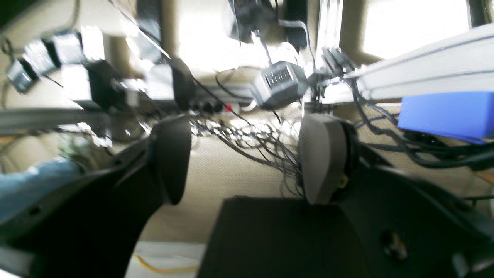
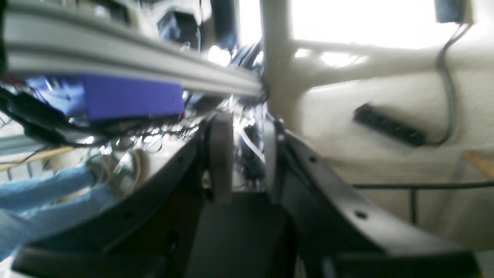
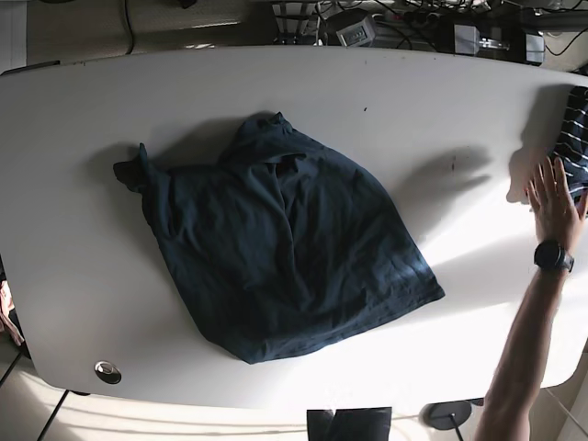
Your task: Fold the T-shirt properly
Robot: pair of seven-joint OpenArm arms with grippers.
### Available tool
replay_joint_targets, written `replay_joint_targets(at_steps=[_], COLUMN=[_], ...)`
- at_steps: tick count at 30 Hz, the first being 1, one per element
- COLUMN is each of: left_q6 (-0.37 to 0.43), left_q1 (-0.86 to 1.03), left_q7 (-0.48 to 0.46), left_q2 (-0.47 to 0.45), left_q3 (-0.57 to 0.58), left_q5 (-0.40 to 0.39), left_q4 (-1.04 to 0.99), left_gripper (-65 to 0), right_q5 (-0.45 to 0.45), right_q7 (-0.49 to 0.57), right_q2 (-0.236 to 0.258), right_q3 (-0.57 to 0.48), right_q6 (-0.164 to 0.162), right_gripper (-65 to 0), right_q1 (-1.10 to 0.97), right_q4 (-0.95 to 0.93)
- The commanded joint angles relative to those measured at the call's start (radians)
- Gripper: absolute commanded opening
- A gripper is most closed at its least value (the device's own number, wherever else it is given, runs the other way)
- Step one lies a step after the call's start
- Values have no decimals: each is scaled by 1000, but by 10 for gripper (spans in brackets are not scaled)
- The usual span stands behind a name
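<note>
A dark navy T-shirt (image 3: pixel 285 248) lies crumpled and spread on the white table (image 3: pixel 83 119), one sleeve bunched at its left. Neither gripper shows in the base view. The wrist views are blurred and face the room, not the shirt. In the left wrist view my left gripper (image 1: pixel 247 158) is open wide and empty, with cables behind it. In the right wrist view my right gripper (image 2: pixel 247 154) holds nothing, and its fingers (image 2: pixel 220 154) stand a narrow gap apart.
A person's hand (image 3: pixel 554 197) with a black watch rests on the table's right edge, next to a striped cloth (image 3: pixel 574 138). A round metal fitting (image 3: pixel 107 372) sits at the front left. Cables and boxes (image 3: pixel 367 28) lie beyond the far edge.
</note>
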Motion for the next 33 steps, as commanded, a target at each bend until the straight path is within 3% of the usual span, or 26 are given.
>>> replay_joint_targets(at_steps=[1,6,16,21,24,27,31,33], left_q6=[-3,-3,-3,-1,-1,-1,-1,-1], left_q1=[69,172,187,20,-95,-161,-295,-358], left_q7=[-21,-21,-24,-21,-18,-8,160,233], left_q2=[14,37,50,51,51,50,47,45], left_q3=[-1,-2,-2,-5,-7,-7,-8,-8], left_q5=[-4,-4,-7,-7,-5,-1,-2,1], left_q4=[104,315,584,588,585,584,584,584], left_gripper=[-249,-249,-247,-242,-240,-240,-240,-240], right_q5=[5,5,7,7,4,4,2,1], right_q7=[16,19,19,13,12,-54,-203,-260], right_q2=[10,13,1,-48,-51,-51,-51,-46], right_q3=[3,13,194,257,254,253,256,256], right_q6=[11,11,11,13,16,16,20,20], right_gripper=[-520,-520,-520,-520,-514,-512,-509,-444], right_q1=[-68,-162,-300,-225,-107,-10,140,191], right_q4=[42,162,542,656,697,703,703,709])
